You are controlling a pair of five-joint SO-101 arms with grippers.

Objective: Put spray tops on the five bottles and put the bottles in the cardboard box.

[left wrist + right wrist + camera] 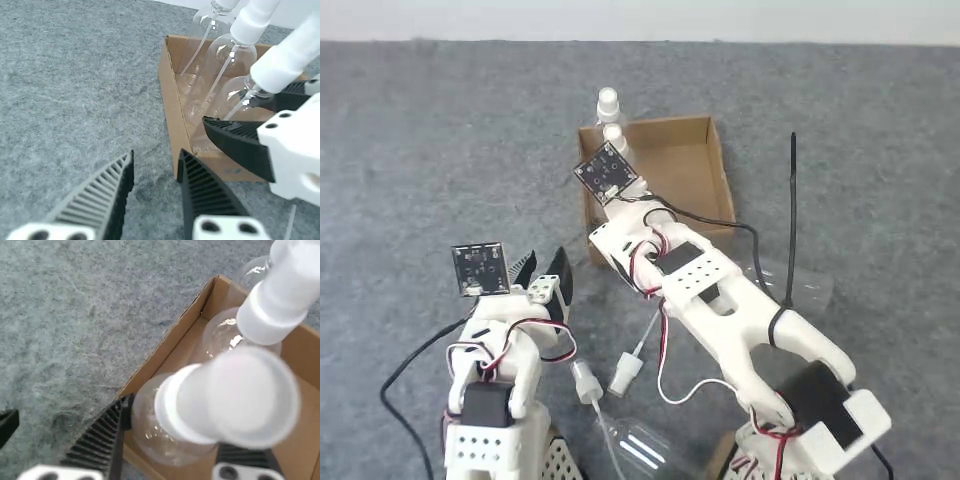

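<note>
Clear rounded bottle (145, 427), white spray top (240, 395) fitted, clamped in right gripper (172, 440) at a corner of brown cardboard box (718, 165); two more capped bottles (225, 50) upright just behind it; left gripper (156, 165) partly open, empty, over fuzzy grey carpet (75, 75) beside box

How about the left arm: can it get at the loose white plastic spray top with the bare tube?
Probably yes: the white spray top lies on open grey carpet beside the left gripper, whose fingers are open; the right arm is away at the brown cardboard box.
</note>
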